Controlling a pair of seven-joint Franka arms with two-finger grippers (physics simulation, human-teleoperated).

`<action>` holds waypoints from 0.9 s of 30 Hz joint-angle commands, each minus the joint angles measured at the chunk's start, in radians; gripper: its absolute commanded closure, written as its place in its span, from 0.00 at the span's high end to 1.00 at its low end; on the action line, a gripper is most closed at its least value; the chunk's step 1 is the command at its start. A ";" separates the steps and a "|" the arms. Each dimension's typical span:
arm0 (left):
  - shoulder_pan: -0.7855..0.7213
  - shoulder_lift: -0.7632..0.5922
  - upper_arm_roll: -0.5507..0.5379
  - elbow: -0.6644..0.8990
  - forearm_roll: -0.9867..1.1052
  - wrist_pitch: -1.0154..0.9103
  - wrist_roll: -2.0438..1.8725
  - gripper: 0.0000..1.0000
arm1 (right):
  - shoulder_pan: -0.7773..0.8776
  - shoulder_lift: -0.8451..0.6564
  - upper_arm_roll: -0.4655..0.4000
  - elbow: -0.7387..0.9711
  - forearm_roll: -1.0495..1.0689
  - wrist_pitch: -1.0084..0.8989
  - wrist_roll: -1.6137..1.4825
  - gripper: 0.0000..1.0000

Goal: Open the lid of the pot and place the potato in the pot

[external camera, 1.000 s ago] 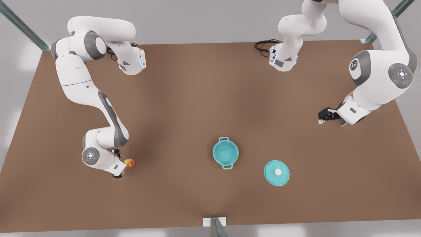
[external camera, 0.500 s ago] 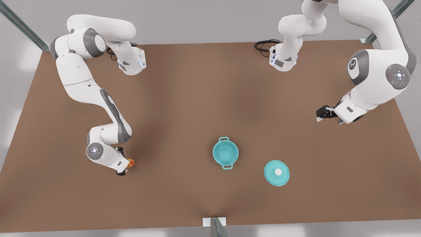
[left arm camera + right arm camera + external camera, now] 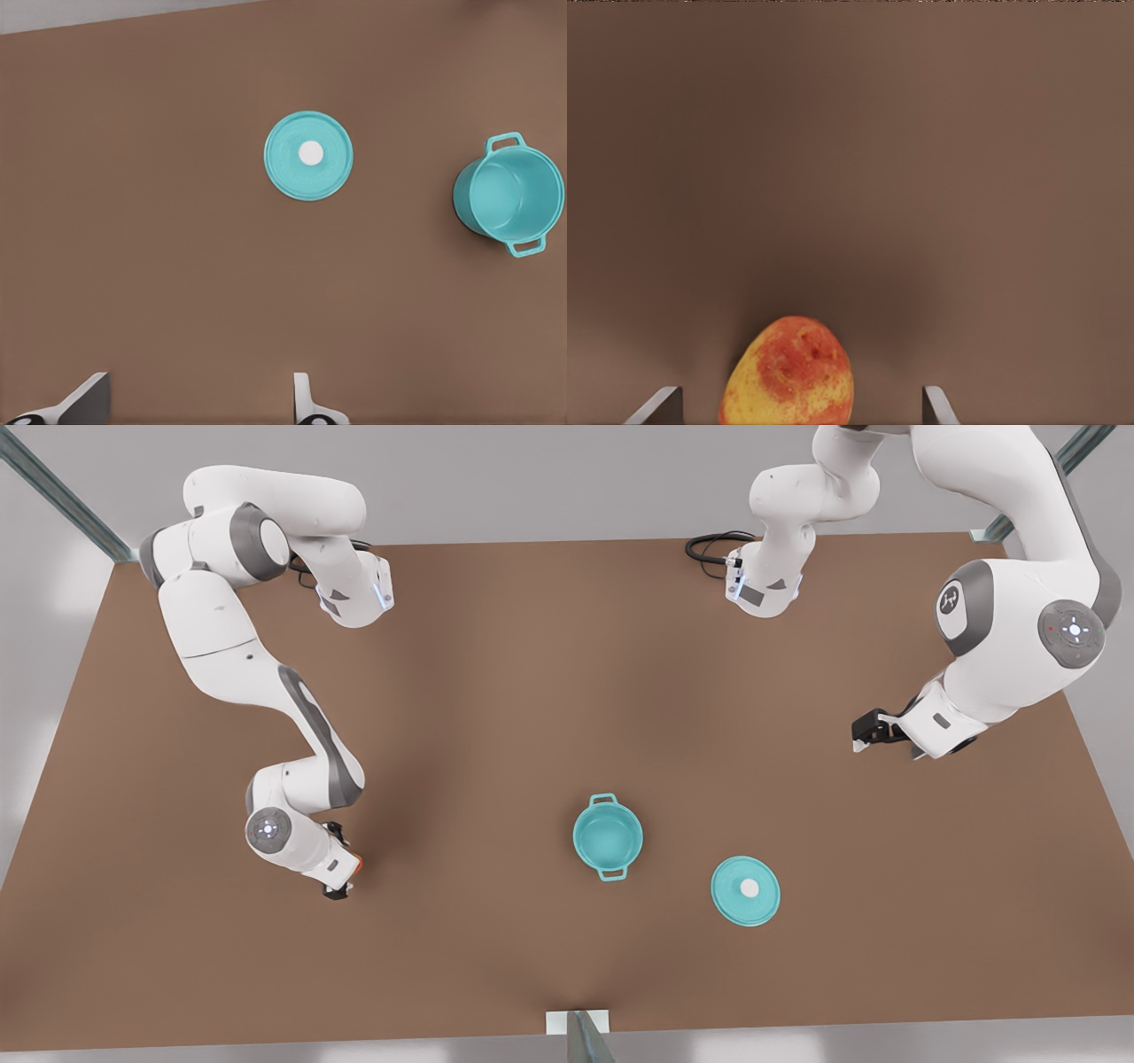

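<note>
The desk (image 3: 496, 691) carries all the task's things and is unchanged. The pot (image 3: 608, 837) stands open near its middle, and the lid (image 3: 745, 890) lies flat just beside it toward the front view's right, knob up, apart from the pot; the first half of the task is judged done. The change over the last second lies with the arms. The arm on the front view's left, which the wrist views mark as the right arm, has swung its right end effector (image 3: 341, 875) toward the potato (image 3: 355, 861), so that only a sliver of orange now shows at its edge where a second ago the whole lump lay clear beside it. The left end effector (image 3: 864, 737), on the front view's right, has drawn back slightly and now waits well apart from pot and lid; in its own wrist view its fingers (image 3: 87, 398) stand wide apart with nothing between them. In the right wrist view the potato (image 3: 788, 372) rests on the desk between the two fingertips (image 3: 656, 403), nearer one than the other, with a gap visible on each side: the right end effector is open and holds nothing. Judgement: the approach to the potato is nearly complete, the grasp is not yet made, and the off-centre position may nudge the potato as the fingers close. The potato lies well apart from the pot.
</note>
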 commanded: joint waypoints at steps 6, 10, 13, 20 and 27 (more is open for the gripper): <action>0.000 -0.001 0.000 0.000 0.001 -0.001 0.005 1.00 | -0.001 0.001 0.000 0.002 0.000 0.004 0.036 0.93; 0.000 -0.001 0.000 0.000 0.001 -0.001 0.005 1.00 | -0.005 0.001 -0.006 0.004 -0.002 0.004 0.026 0.94; 0.000 0.001 0.000 0.000 0.001 0.001 0.005 1.00 | -0.005 0.001 -0.008 0.002 -0.002 0.004 0.023 0.94; 0.000 0.002 0.000 0.000 0.000 0.015 0.005 1.00 | -0.010 0.002 -0.008 0.002 0.000 0.001 0.023 0.90; 0.002 0.004 0.001 -0.001 0.000 0.018 0.008 1.00 | -0.008 0.002 -0.009 0.002 -0.002 0.002 0.023 0.81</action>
